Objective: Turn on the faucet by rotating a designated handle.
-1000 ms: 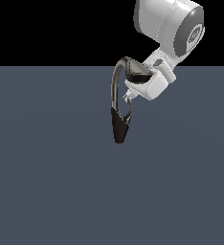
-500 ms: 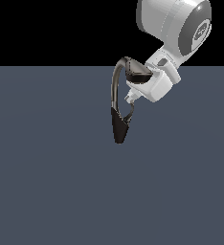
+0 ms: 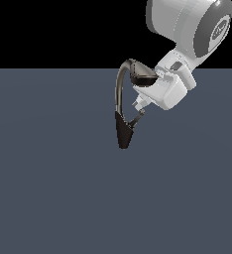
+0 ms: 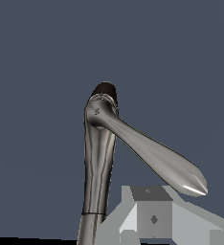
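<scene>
The faucet (image 3: 123, 133) stands on the grey floor, with a black cone base, an arched grey neck (image 3: 118, 92) and a flat spout head (image 3: 141, 75). The thin handle (image 3: 136, 118) rises from the base toward the exterior view's right. My white gripper (image 3: 139, 104) hangs just under the spout head, its fingertips right above the handle's tip, and it looks shut and empty. In the wrist view the handle (image 4: 154, 155) slants out from the base (image 4: 106, 89) beside the neck (image 4: 95, 172). The gripper's fingers (image 4: 152, 213) sit close to the handle's tip.
The flat grey floor (image 3: 53, 188) stretches all around the faucet. The arm's large white and grey wrist (image 3: 192, 25) hangs above the faucet on the exterior view's right.
The arm and gripper have shifted slightly toward the exterior view's right. The handle's tip has swung a little the same way.
</scene>
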Controlling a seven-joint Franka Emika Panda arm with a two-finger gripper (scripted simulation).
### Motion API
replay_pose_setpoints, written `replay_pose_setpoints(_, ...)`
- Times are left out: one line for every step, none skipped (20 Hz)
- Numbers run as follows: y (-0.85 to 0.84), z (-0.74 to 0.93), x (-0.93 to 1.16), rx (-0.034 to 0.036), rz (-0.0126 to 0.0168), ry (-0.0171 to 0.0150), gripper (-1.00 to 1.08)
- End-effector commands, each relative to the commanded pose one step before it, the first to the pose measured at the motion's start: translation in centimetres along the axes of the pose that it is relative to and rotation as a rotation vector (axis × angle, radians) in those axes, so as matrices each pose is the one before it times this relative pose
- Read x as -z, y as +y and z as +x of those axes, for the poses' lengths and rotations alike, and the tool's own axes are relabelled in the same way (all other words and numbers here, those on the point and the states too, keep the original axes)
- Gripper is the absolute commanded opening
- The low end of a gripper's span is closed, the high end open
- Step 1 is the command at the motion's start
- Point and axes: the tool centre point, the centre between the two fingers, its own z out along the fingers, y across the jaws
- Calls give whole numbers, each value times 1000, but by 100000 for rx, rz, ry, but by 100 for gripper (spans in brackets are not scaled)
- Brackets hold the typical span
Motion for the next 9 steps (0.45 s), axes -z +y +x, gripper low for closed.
replay_pose_setpoints(720, 1317, -50, -823, -188, -65, -100)
replay_pose_setpoints(368, 675, -27, -260, -110, -79, -100)
replay_pose_setpoints(366, 668, -26, -253, -107, -76, -100)
replay_pose_setpoints(362, 670, -27, -260, -110, -78, -100)
replay_pose_setpoints(359, 663, -25, -253, -107, -75, -100)
replay_pose_setpoints(356, 660, -25, -253, -107, -74, -100)
replay_pose_setpoints(351, 657, -25, -254, -106, -73, -100)
replay_pose_setpoints(346, 649, -23, -247, -102, -69, -100)
replay_pose_setpoints(0, 0, 0, 0, 0, 0, -100)
